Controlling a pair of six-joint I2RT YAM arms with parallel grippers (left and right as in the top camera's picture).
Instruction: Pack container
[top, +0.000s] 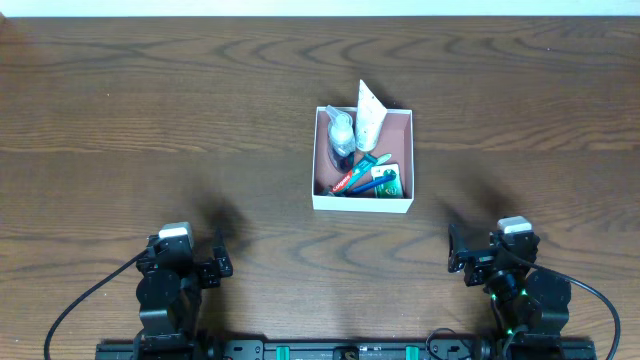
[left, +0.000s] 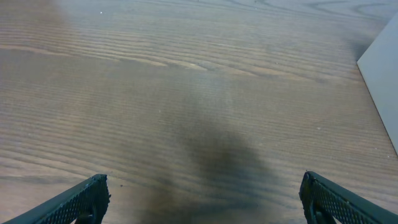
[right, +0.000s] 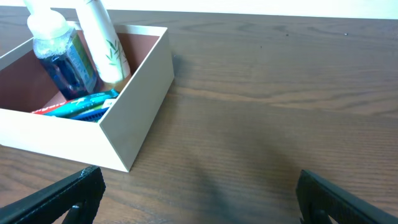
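Note:
The container (top: 362, 204) is a small white box with a pinkish-brown inside, at the table's middle. In it are a clear bottle of blue liquid (top: 342, 133), a white tube (top: 370, 118) leaning on the far wall, and a red-and-blue toothpaste and toothbrush (top: 365, 180) near the front. The right wrist view shows the container (right: 140, 106) at the left with the bottle (right: 59, 59) and tube (right: 102, 43). Its wall edge (left: 379, 81) shows in the left wrist view. My left gripper (left: 202, 199) and right gripper (right: 199, 196) are open and empty, both near the front edge, apart from the container.
The wooden table (top: 150, 120) is all around the container. A pale wall strip (top: 320, 8) runs along the far edge. The arm bases and cables sit at the front edge.

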